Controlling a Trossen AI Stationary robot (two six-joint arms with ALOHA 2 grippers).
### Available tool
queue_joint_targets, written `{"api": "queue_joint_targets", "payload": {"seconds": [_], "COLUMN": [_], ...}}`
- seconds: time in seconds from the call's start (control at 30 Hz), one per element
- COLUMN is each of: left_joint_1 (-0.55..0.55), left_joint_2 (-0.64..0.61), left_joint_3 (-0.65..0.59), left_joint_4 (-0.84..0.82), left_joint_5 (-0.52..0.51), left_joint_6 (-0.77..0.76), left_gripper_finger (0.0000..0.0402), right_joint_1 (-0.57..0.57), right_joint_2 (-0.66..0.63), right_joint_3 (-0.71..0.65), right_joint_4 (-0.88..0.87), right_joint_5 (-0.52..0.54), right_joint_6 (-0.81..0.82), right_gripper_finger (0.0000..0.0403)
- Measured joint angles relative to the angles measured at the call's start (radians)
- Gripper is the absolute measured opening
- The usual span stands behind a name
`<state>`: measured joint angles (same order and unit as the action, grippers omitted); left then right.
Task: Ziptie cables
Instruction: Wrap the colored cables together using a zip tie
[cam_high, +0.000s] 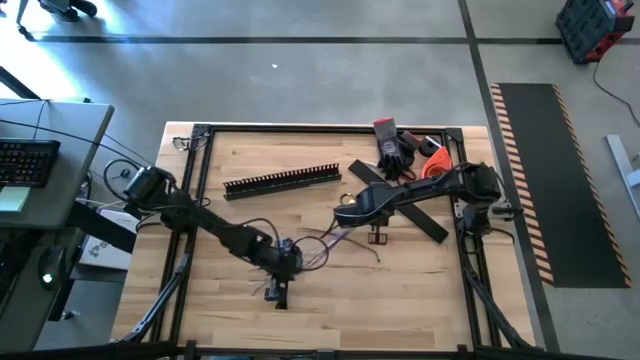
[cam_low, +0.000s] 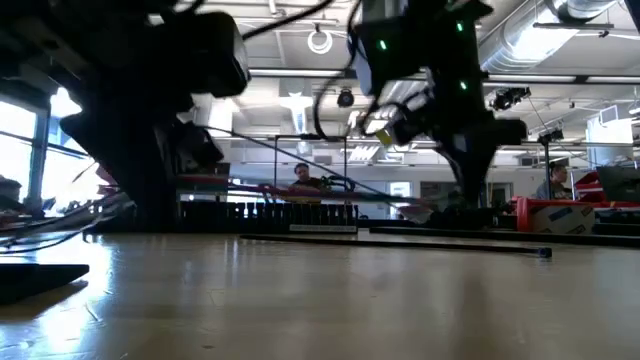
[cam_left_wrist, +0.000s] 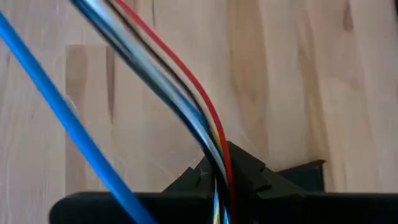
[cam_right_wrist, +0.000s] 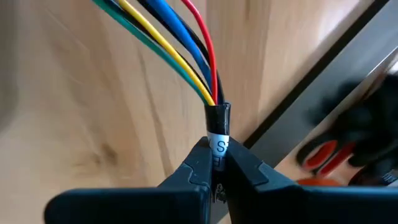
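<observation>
The cables (cam_high: 318, 244) are a bunch of thin wires, red, blue, yellow, green, black and white, held between my two grippers above the middle of the wooden table (cam_high: 420, 290). My left gripper (cam_high: 287, 262) is shut on one end of the bunch (cam_left_wrist: 186, 93). My right gripper (cam_high: 345, 212) is shut on the other end, where a black sleeve with a white label (cam_right_wrist: 218, 127) binds the wires. Some strands loop loose between the grippers. One blue wire (cam_left_wrist: 68, 124) runs apart from the bunch. My left gripper pinches the gathered wires (cam_left_wrist: 219, 167) between its two fingers (cam_left_wrist: 249, 171); the wires run out past the fingertips, along the fingers. The bunch rises away from the fingers, clear of the table there. My right gripper pinches the black sleeved end of the bunch (cam_right_wrist: 217, 149) between its two fingers (cam_right_wrist: 193, 165), just below the white label. The sleeve lies along the fingers and the coloured wires fan out beyond it.
A long black comb-toothed rail (cam_high: 282, 182) lies at the far middle. A flat black strip (cam_high: 415, 210) lies slanted under the right arm. Black gloves (cam_high: 393, 150) and an orange tool (cam_high: 433, 163) lie at the far right. A black frame (cam_high: 330, 127) edges the table.
</observation>
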<state>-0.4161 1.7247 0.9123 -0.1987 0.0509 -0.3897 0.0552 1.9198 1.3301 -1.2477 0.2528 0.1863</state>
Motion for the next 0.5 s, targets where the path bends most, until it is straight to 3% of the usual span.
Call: {"api": "queue_joint_targets", "payload": {"seconds": [0.17,0.5], "left_joint_1": [0.037,-0.007], "left_joint_2": [-0.033,-0.166], "left_joint_3": [0.0,0.0], "left_joint_4": [-0.039,-0.328], "left_joint_5": [0.104,0.081], "left_joint_6": [0.017,-0.029], "left_gripper_finger": [0.0037,0.0084], "right_joint_1": [-0.02,-0.016], "right_joint_2": [-0.001,-0.001], "right_joint_3": [-0.124,-0.209], "right_joint_4": [0.039,0.132], "right_joint_5": [-0.003,-0.009], "right_joint_6": [0.041,0.088], "right_gripper_finger": [0.0004,0.0032]}}
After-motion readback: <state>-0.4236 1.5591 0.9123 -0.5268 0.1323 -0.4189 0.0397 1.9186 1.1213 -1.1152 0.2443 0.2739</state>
